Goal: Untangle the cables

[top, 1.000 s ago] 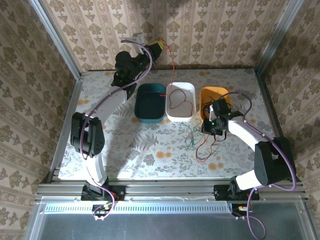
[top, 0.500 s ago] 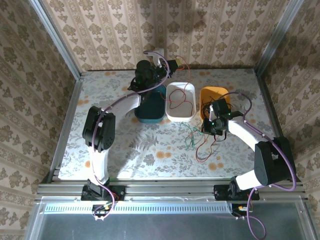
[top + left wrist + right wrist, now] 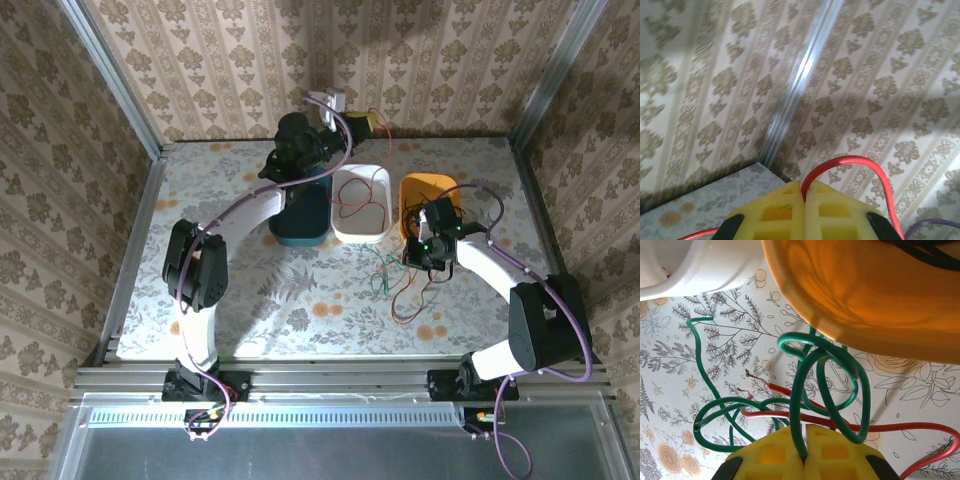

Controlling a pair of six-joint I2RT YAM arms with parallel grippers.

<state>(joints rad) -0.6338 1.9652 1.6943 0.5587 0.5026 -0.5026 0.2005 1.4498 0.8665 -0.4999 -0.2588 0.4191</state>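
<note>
**Both grippers clamped on cables: one raised at the back wall, one low by the trays**

The left gripper (image 3: pixel 804 189) is seen fully closed. A red cable (image 3: pixel 852 164) is pinched in the seam between its yellow fingers and arches up and over to the right. In the top view this gripper (image 3: pixel 367 121) is held high against the patterned back wall (image 3: pixel 450 60), beyond the far edge of the table (image 3: pixel 250 300). The left arm (image 3: pixel 240 205) is stretched far forward and angled to the right above the teal tray (image 3: pixel 300 232). From the fingers the red cable is led down into the white tray (image 3: pixel 362 236), where part of it lies in loose loops.

The right gripper (image 3: pixel 805 432) is likewise closed, and a green cable (image 3: pixel 801 390) is gripped between its fingertips. The right arm (image 3: pixel 500 275) is folded, elbow out to the right. Its gripper (image 3: pixel 418 250) is kept low over the table, just before the near wall of the orange tray (image 3: pixel 865 295).

The green cable is coiled in several overlapping loops on the table in front of the trays. A red strand (image 3: pixel 840 423) is threaded through those loops; whether it belongs to the lifted red cable cannot be told.
</note>
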